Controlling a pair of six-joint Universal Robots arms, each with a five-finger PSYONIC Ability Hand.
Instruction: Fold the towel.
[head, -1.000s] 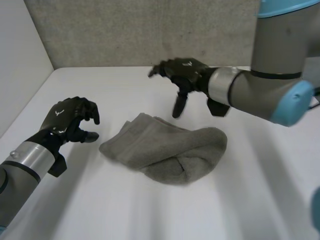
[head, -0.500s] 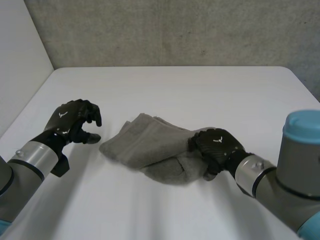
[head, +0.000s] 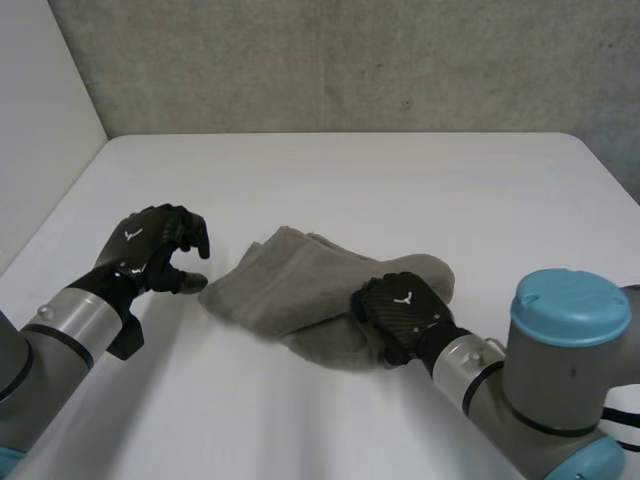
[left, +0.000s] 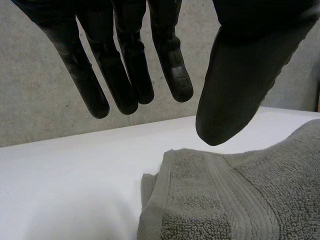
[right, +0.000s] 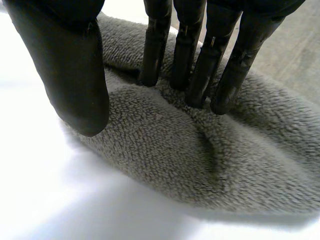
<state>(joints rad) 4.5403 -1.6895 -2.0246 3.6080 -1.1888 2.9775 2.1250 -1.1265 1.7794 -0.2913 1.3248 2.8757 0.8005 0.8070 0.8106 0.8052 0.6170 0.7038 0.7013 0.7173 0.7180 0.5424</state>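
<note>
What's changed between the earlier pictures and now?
The right hand swung from beyond the towel to its near side and came down on it, half-curled fingers closing on the cloth. The left hand stayed open beside the towel's corner; the towel kept its place.

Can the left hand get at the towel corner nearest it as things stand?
Probably yes: the left hand hangs open right beside the towel, at its corner, with nothing between them. The right hand rests on the opposite end, well clear.
</note>
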